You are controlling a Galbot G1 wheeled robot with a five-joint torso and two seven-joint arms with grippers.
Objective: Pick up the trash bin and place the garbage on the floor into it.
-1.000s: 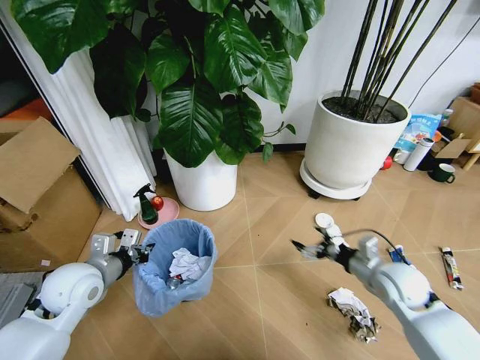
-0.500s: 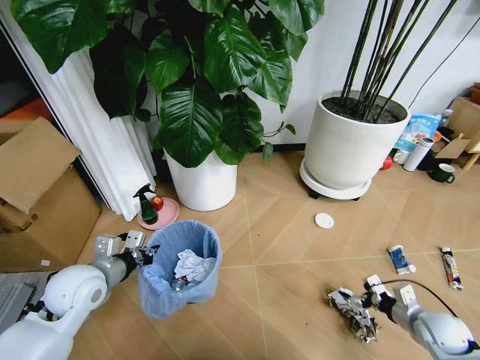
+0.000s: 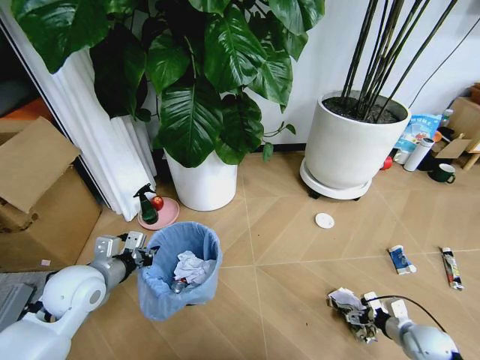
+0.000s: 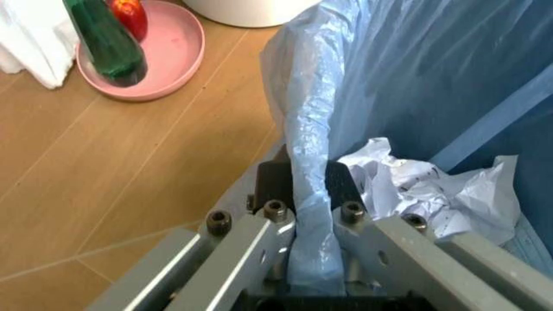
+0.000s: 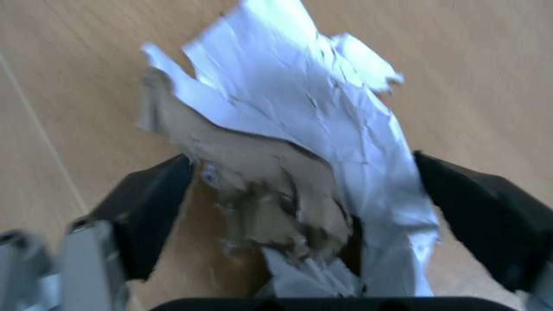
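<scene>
Left gripper (image 3: 141, 257) clamped on the trash bin (image 3: 180, 268) rim, arm held up off the floor (image 3: 285, 247), right gripper (image 3: 358, 315) spread around crumpled paper (image 3: 346, 300), arm reaching down.

No text, label, brand, number or sign can be read anywhere, not on the blue-and-white packet (image 3: 417, 129) by the wall, nor on the wrappers (image 3: 400, 259) lying on the floor (image 3: 285, 247).
</scene>
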